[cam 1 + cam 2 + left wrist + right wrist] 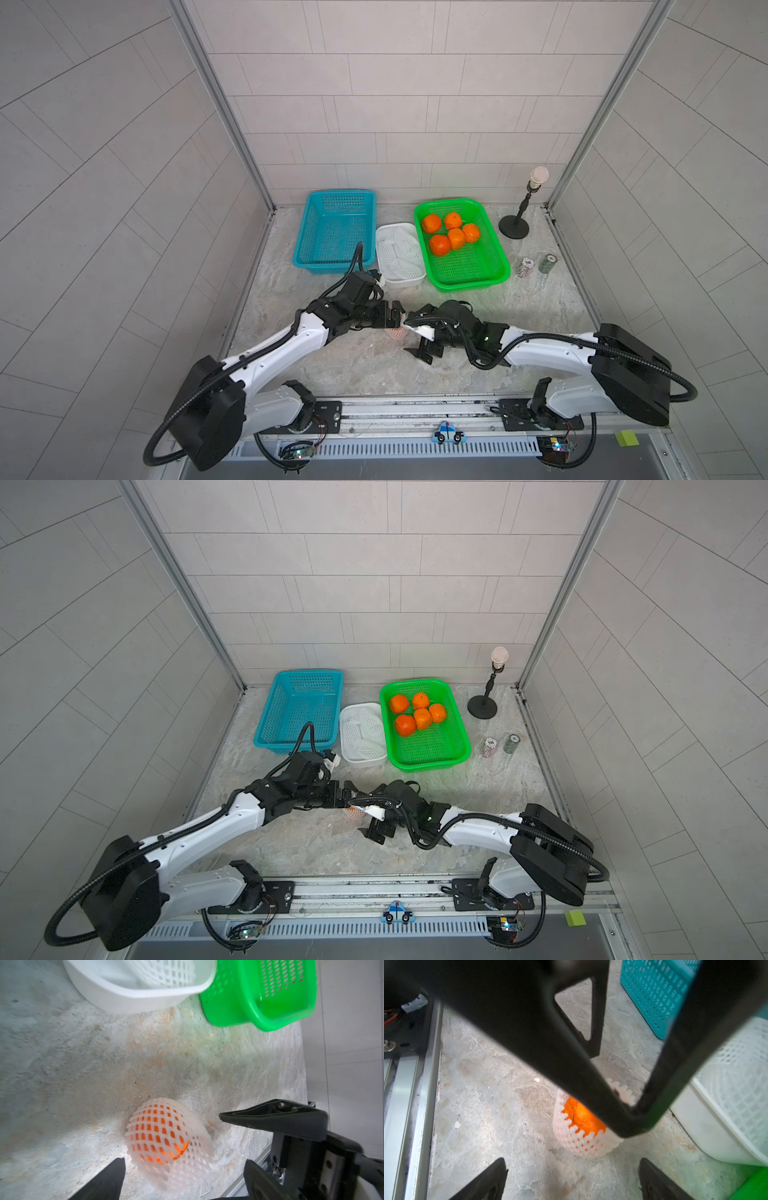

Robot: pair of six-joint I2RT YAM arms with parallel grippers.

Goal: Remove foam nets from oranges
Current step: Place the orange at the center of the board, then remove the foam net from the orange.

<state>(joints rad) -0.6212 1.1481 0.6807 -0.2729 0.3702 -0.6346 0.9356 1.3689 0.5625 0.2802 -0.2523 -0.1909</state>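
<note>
Both claws are spread wide, nothing pinched. My left claw (184,1161) hangs over the one wrapped orange (158,1136), a finger on either side of it. From here I can't tell if a tip touches the mesh. Right claw (572,1160) sits just beside it on the opposite side, low over the worktop (353,365) and pointed at the fruit.

That orange lies on the worktop near the front middle, under the two wrists, well apart from the baskets. Its foam net (577,1142) covers most of it. The net's open end faces the right claw, and bare peel shows through that mouth.

Five bare oranges (451,232) sit clustered at the far end of the green basket (469,284). Loose foam nets (399,249) are piled in the white tub (401,283), which sits between the green basket and the blue basket (332,232).
</note>
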